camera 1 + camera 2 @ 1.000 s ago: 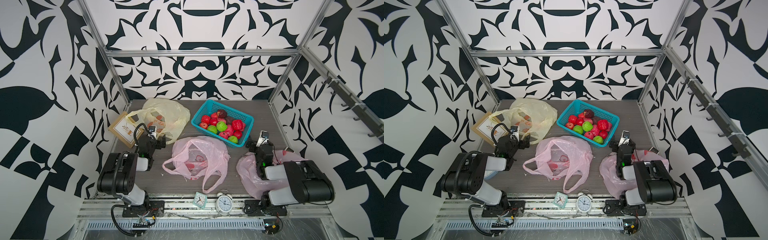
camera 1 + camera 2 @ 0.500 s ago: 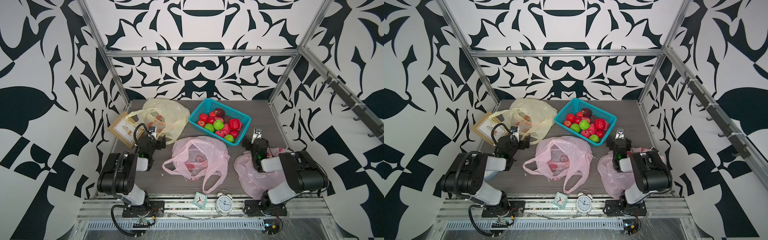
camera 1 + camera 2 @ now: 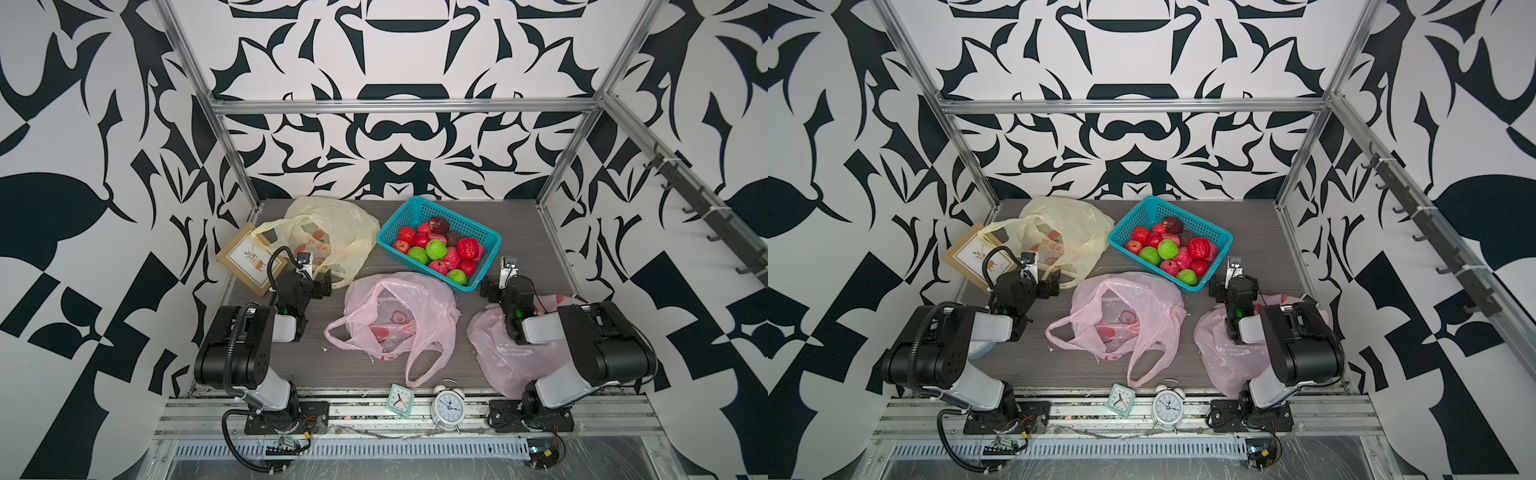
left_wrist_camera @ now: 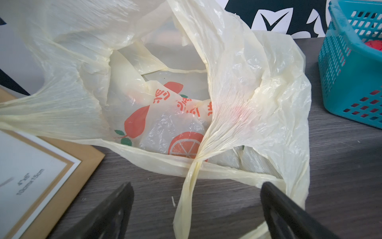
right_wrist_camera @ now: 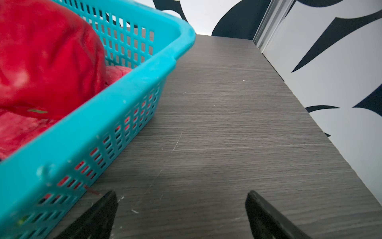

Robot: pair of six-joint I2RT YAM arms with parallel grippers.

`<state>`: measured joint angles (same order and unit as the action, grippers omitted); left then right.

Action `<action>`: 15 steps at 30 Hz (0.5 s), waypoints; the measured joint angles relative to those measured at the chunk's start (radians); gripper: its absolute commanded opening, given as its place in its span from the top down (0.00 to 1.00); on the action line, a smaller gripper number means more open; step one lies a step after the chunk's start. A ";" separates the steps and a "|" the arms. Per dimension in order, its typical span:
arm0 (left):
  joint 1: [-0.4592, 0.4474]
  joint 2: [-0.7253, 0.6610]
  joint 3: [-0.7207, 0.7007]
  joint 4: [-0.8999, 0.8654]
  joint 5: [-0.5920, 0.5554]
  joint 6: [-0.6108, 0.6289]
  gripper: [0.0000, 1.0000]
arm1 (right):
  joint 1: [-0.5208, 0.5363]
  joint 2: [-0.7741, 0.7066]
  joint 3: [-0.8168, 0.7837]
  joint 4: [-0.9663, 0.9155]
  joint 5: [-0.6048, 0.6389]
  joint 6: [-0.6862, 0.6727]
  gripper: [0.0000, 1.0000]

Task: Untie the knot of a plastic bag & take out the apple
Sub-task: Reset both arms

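Right wrist view, teal basket [image 5: 144,78] cut off, red apple [image 5: 47,62] blurred

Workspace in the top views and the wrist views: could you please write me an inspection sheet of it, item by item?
Surface: dark wood-grain table, with a few white scraps.
Job's things: central pink bag lies open, handles loose, contents unclear; second pink bag partly under the right arm; yellow bag open-mouthed; teal basket holds red and green apples.
Clutter: picture frame, square clock, alarm clock.
Grippers: left gripper open, fingers by the yellow bag's handle; right gripper open, beside the basket; both empty.
Cables: black cable loops above the left wrist; loose wires at the front rail.
Surroundings: patterned walls, aluminium frame, hook rail.
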<state>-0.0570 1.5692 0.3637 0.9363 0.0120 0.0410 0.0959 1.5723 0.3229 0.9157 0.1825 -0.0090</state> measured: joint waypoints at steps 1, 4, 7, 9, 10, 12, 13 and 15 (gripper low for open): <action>0.000 0.000 0.000 0.000 0.000 0.000 0.01 | 0.000 0.000 0.000 -0.003 -0.006 -0.003 0.01; 0.000 0.000 0.000 0.000 0.000 0.000 0.01 | 0.000 0.000 0.000 -0.007 -0.023 -0.008 0.01; 0.000 0.000 0.000 0.000 0.000 0.000 0.01 | 0.000 0.000 0.000 -0.006 -0.033 -0.013 0.01; 0.000 0.000 0.000 0.000 0.000 0.000 0.01 | 0.001 0.000 0.000 -0.006 -0.035 -0.014 0.01; 0.000 0.000 0.000 0.000 0.000 0.000 0.01 | 0.001 0.000 0.000 -0.006 -0.038 -0.014 0.01; 0.000 0.000 0.000 0.000 0.000 0.000 0.01 | 0.002 0.000 0.000 -0.006 -0.040 -0.014 0.01; 0.000 0.000 0.000 0.000 0.000 0.000 0.01 | 0.002 0.000 0.000 -0.006 -0.041 -0.014 0.01; 0.000 0.000 0.000 0.000 0.000 0.000 0.01 | 0.002 0.000 0.000 -0.006 -0.042 -0.014 0.01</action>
<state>-0.0570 1.5692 0.3637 0.9363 0.0124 0.0414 0.0978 1.5723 0.3229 0.9092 0.1402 -0.0235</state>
